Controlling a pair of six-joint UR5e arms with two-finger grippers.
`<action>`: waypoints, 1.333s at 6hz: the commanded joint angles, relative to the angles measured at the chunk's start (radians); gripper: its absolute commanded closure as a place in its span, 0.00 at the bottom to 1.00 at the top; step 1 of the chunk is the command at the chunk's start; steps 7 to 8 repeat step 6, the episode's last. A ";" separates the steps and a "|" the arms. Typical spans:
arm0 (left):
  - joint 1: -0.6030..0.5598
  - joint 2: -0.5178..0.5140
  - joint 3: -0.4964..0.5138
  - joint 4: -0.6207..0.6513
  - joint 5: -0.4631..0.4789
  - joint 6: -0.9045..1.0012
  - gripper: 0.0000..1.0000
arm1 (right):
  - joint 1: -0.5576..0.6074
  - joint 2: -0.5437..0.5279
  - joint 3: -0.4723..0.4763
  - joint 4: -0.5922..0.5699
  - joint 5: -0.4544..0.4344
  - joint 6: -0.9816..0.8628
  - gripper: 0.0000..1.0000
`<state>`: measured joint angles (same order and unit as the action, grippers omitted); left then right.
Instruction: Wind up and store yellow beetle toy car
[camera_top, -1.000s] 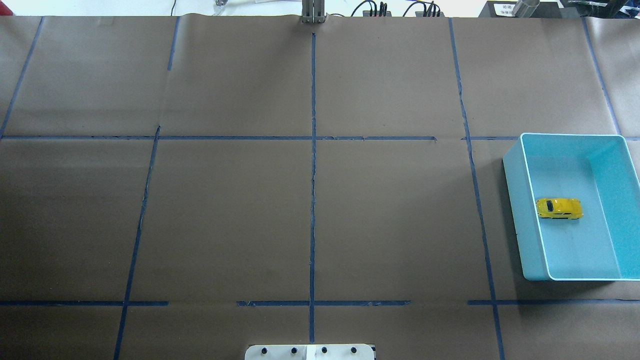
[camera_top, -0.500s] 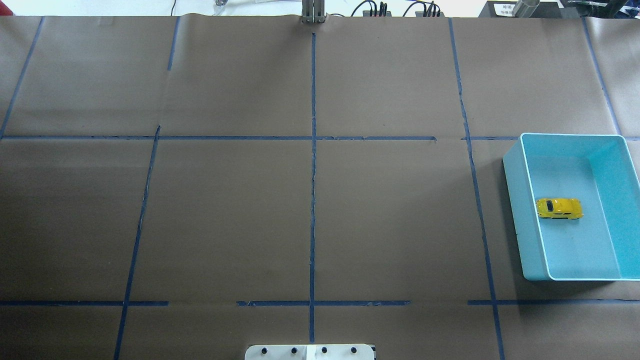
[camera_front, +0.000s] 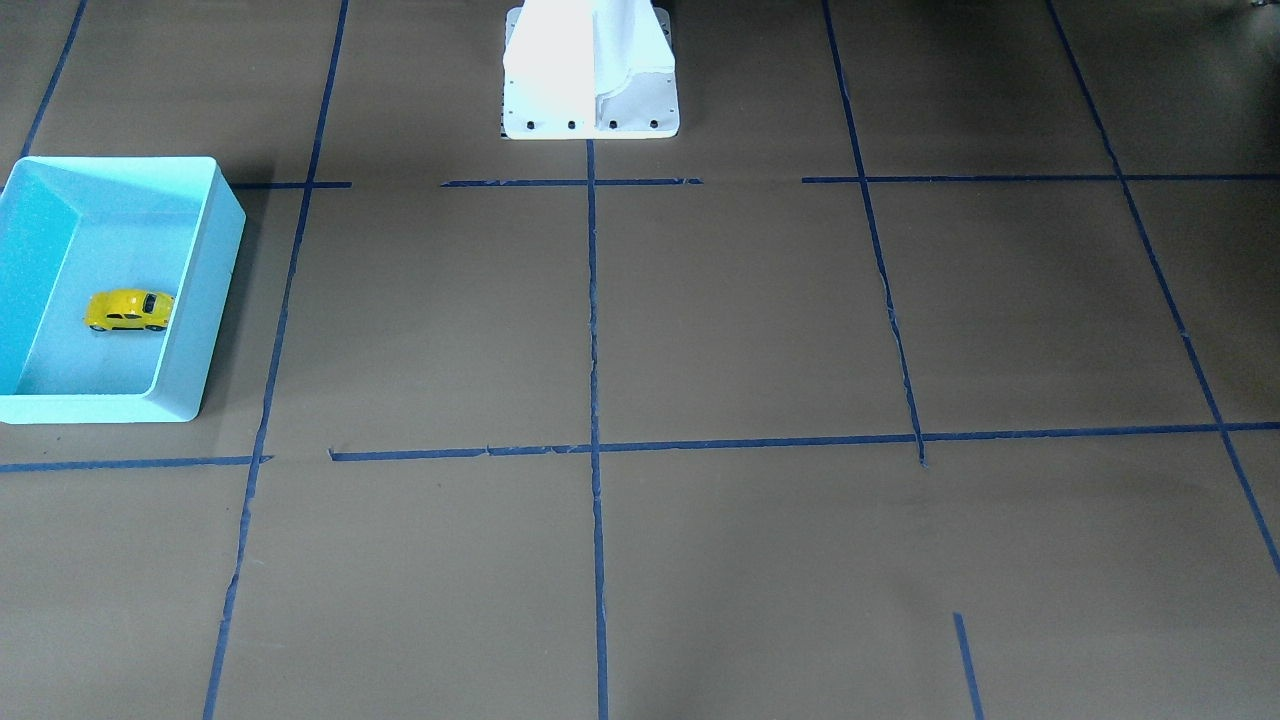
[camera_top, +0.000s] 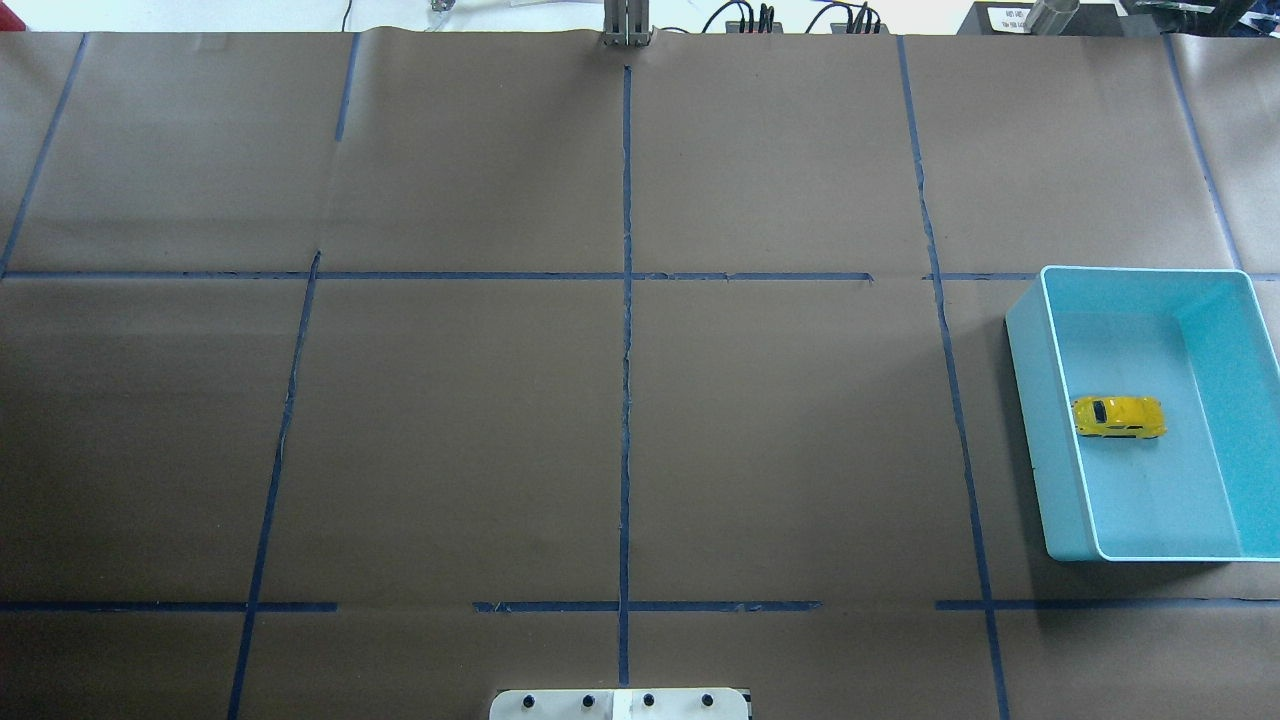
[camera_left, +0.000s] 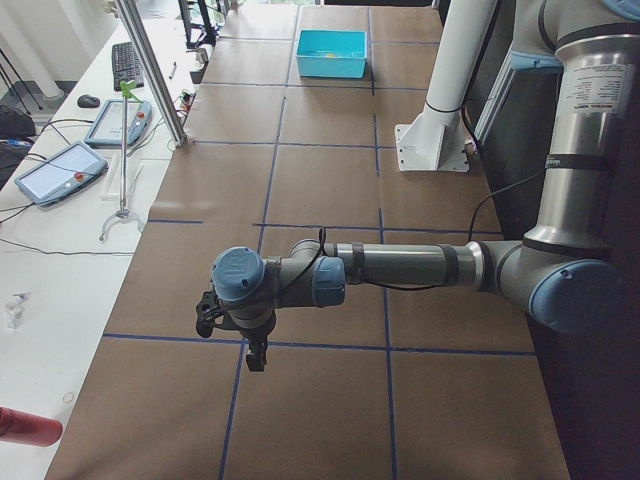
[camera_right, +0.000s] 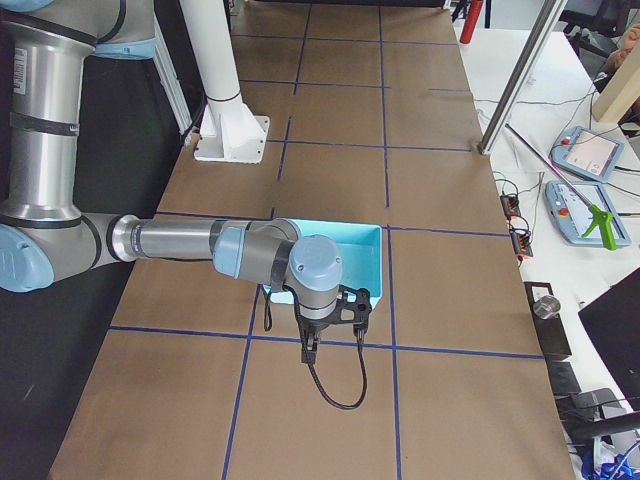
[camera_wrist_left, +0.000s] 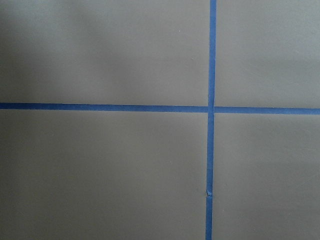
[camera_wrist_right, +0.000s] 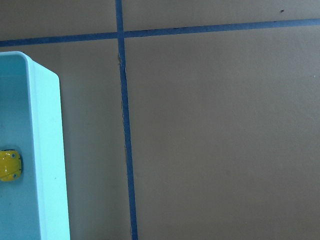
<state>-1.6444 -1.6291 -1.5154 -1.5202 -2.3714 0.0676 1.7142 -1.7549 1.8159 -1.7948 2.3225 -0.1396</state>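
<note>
The yellow beetle toy car (camera_top: 1118, 417) lies inside the turquoise bin (camera_top: 1027, 400) at the table's right side. It also shows in the front view (camera_front: 128, 310), and its end shows in the right wrist view (camera_wrist_right: 9, 166). The left gripper (camera_left: 256, 355) hangs over bare table at the robot's left end, seen only in the exterior left view. The right gripper (camera_right: 307, 350) hangs just outside the bin (camera_right: 368, 262), seen only in the exterior right view. I cannot tell whether either gripper is open or shut.
Brown paper with blue tape lines (camera_top: 626, 400) covers the table. The white robot base (camera_front: 590, 70) stands at the robot's edge. Tablets and cables lie on the side bench (camera_left: 60, 170). The left wrist view shows only paper and tape.
</note>
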 joint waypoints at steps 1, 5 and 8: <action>0.000 0.000 0.000 0.000 0.003 0.000 0.00 | -0.001 0.000 0.000 0.002 0.000 -0.002 0.00; 0.002 -0.002 0.001 0.000 0.008 0.003 0.00 | 0.001 -0.003 -0.001 0.052 0.003 0.002 0.00; 0.002 -0.003 0.001 0.000 0.008 0.004 0.00 | 0.001 -0.003 -0.001 0.051 0.005 0.003 0.00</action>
